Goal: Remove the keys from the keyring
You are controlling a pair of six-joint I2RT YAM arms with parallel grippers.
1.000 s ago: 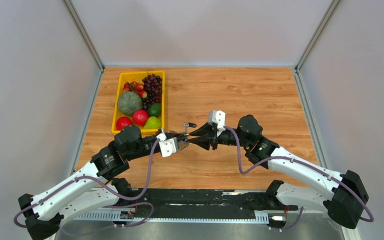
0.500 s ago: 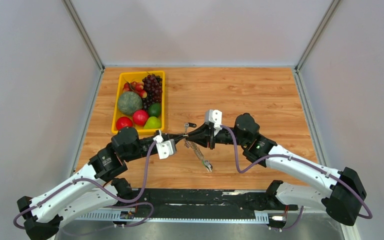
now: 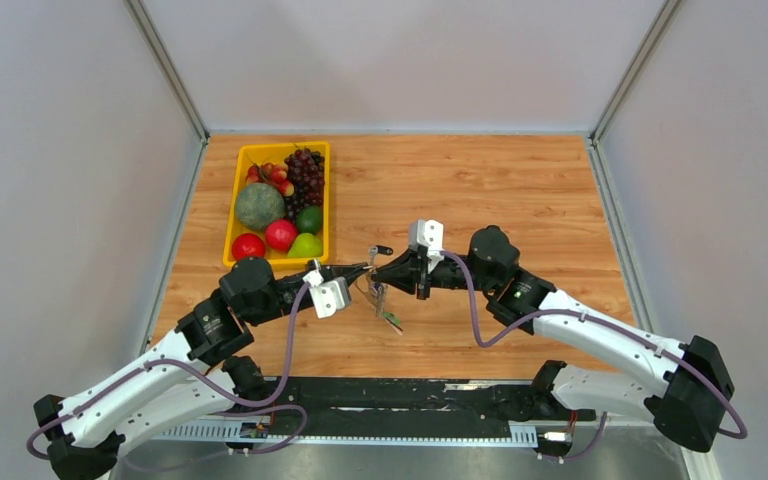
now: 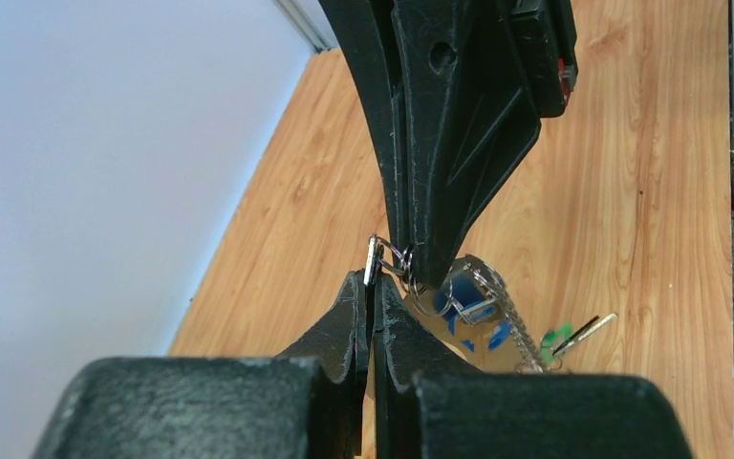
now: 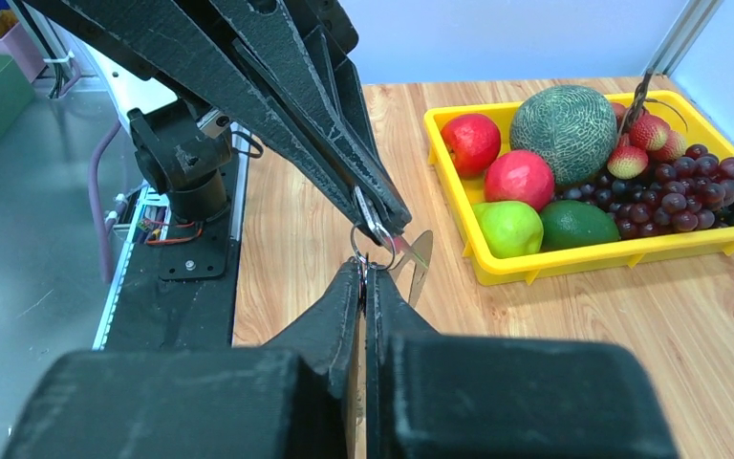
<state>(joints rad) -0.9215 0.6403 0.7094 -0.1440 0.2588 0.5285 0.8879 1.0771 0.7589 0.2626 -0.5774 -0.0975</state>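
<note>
My left gripper (image 3: 365, 271) and right gripper (image 3: 381, 273) meet tip to tip above the table's middle. In the left wrist view the left gripper (image 4: 375, 284) is shut on a thin silver ring, seen edge-on. In the right wrist view the right gripper (image 5: 363, 274) is shut on a small silver ring (image 5: 370, 251) of the keyring. The coil-like keyring (image 4: 511, 316) hangs below the tips with a blue-patched tan tag and a green-headed key (image 4: 559, 337); it also shows from above (image 3: 384, 300). A black-headed key (image 3: 379, 250) lies loose on the table.
A yellow tray (image 3: 233, 214) of fruit stands at the back left, also in the right wrist view (image 5: 573, 260). The black base rail (image 3: 390, 395) runs along the near edge. Grey walls enclose the wooden table (image 3: 520, 190).
The hanging keyring swung out to the lower right half a second ago and has swung back under the tips. Both grippers shifted slightly left; the left stays shut and the right has just closed.
</note>
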